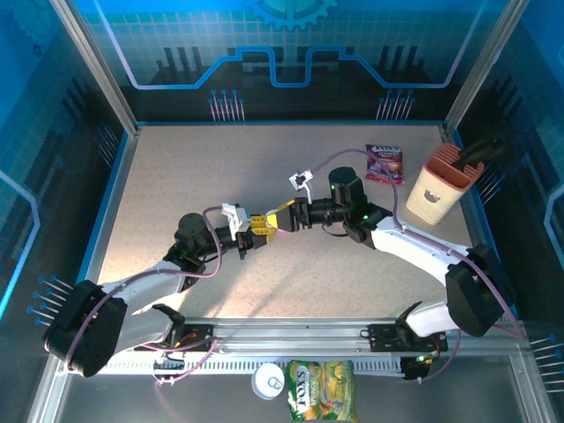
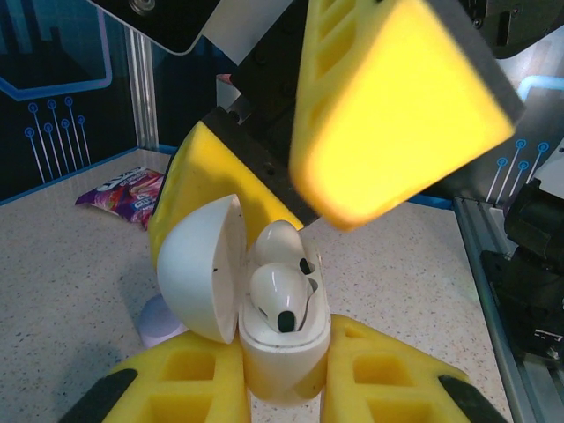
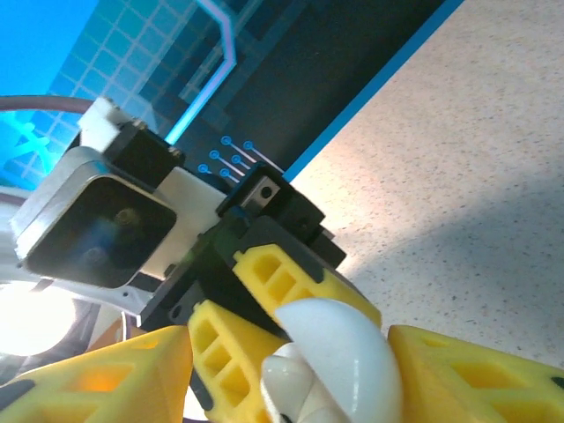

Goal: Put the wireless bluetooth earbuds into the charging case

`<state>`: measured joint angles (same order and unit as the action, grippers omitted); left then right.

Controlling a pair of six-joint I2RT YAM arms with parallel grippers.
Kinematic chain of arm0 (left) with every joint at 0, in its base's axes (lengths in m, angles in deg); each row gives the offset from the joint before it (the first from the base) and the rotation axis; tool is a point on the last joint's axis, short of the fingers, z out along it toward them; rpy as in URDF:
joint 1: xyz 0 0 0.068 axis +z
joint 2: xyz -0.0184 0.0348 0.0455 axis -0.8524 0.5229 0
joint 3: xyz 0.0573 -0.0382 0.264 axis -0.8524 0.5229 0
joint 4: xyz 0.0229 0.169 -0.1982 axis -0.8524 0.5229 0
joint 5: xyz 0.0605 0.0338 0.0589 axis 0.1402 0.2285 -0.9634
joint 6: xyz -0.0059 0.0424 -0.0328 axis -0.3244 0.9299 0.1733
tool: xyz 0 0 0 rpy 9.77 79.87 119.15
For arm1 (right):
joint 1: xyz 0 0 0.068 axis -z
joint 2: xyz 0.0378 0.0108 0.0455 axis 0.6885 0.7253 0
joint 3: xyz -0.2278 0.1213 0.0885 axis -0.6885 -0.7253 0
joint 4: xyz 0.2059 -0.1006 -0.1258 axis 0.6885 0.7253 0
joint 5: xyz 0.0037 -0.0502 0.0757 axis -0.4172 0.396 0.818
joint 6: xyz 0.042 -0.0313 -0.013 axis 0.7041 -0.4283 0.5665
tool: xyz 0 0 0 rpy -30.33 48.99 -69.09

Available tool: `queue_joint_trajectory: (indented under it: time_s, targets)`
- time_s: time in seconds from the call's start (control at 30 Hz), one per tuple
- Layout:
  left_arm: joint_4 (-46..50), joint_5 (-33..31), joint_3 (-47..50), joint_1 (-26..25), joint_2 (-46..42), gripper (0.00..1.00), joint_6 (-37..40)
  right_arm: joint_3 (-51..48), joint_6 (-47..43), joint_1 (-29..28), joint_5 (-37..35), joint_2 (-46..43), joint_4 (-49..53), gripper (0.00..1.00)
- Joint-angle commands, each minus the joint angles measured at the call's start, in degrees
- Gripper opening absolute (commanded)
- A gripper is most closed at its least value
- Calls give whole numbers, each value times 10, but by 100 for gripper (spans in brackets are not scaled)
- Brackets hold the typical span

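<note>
The charging case (image 2: 284,352) is white, glossy and pebble-shaped. It stands upright and open, clamped at its lower body by the left gripper (image 2: 284,374). Its domed lid (image 2: 198,269) is swung fully back and stands at nine o'clock of the body, hollow side facing the opening.

Two white earbuds (image 2: 280,298) sit in the case, side by side and touching. The nearer one carries a dark oval spot on its rounded top. The second earbud (image 2: 282,245) lies just at twelve o'clock of it, with a small dark mark on its right flank.

In the right wrist view the lid's outer dome (image 3: 344,352) sits at six o'clock in the frame, with a white earbud (image 3: 286,386) peeking out at eight o'clock of it.
</note>
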<state>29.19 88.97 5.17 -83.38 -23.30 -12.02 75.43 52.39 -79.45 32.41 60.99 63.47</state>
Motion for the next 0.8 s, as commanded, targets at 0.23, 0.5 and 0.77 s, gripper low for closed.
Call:
queue_joint_trajectory:
  time_s: [0.23,0.5,0.77]
  targets:
    - [19,24,-5,2,-10,16,5,-26,-9,7,45,-29,-61,58]
    - [10,34,-16,3,-10,17,-33,-43,-60,14,-3,-45,-21,63]
    - [56,50,-56,3,2,18,-120,-69,-154,19,9,-58,-5,57]
